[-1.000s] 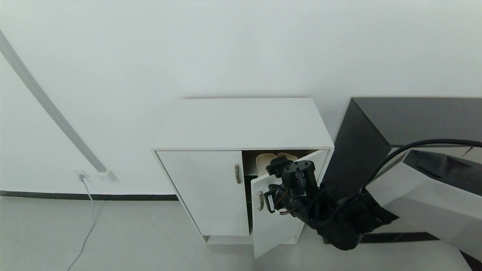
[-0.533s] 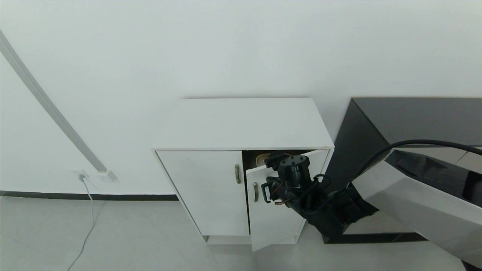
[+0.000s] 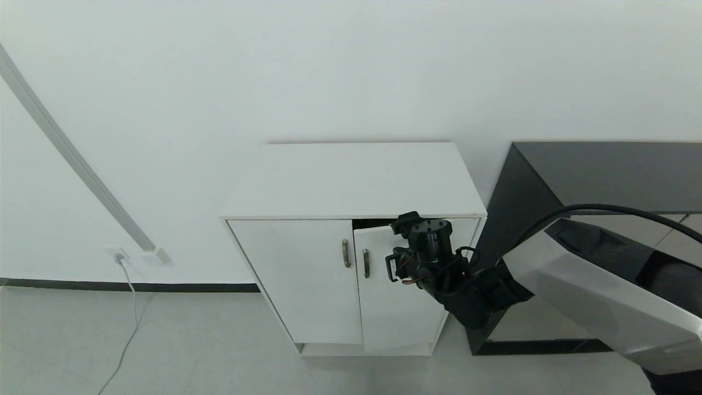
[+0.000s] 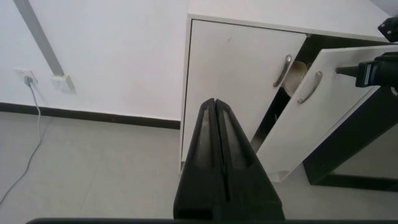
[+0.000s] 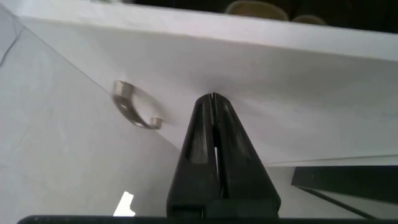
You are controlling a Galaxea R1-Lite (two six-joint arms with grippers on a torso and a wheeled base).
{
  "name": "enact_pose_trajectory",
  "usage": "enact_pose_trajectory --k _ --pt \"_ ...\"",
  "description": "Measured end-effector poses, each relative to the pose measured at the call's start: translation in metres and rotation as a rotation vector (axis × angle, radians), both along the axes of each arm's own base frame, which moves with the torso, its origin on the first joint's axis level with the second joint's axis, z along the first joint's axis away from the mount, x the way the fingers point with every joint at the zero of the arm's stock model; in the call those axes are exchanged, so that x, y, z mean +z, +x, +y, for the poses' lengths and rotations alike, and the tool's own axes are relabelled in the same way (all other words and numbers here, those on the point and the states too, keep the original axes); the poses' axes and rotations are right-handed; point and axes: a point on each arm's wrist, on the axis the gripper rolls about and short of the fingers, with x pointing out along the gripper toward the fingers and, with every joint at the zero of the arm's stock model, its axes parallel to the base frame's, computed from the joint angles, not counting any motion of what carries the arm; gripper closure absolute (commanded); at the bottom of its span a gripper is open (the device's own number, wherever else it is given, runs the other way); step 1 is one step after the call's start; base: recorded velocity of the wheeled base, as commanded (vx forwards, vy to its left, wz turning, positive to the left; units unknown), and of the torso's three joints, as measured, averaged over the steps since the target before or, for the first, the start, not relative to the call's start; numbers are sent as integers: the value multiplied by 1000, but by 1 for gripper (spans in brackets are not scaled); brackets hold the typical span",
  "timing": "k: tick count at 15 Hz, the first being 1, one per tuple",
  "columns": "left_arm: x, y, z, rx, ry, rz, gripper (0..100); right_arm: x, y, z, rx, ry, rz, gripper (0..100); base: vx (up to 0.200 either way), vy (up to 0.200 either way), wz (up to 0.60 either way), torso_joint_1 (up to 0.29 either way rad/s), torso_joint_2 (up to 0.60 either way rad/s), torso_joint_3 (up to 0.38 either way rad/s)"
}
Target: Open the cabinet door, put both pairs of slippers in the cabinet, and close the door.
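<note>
The white cabinet [image 3: 351, 178] stands against the wall with its left door [image 3: 299, 274] shut. Its right door [image 3: 397, 312] is ajar by a narrow gap along the top. My right gripper [image 3: 402, 222] is shut, its tips pressed against the upper face of that door [image 5: 298, 99], beside the metal handle [image 5: 138, 109]. Beige slippers [image 5: 255, 7] show over the door's top edge inside the cabinet, and one slipper [image 4: 299, 67] peeks through the gap between the doors. My left gripper [image 4: 214, 102] is shut on nothing, low in front of the cabinet [image 4: 236, 74].
A black cabinet [image 3: 548, 181] stands directly right of the white one. On the wall at the left are a socket with a cable [image 3: 118, 257] and a slanted conduit [image 3: 71, 153]. Bare grey floor [image 3: 164, 351] lies in front.
The right door has swung from well open to almost shut, my right gripper moving in with it. The slippers are now hidden in the head view.
</note>
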Motion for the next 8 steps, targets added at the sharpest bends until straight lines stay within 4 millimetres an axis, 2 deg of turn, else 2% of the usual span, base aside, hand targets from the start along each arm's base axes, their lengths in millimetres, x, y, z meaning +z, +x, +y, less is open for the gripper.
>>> enact_pose_trajectory --k 8 --pt "0 0 0 0 3 0 100 1 15 -3 -19 14 -26 100 0 0 0 0 0 0"
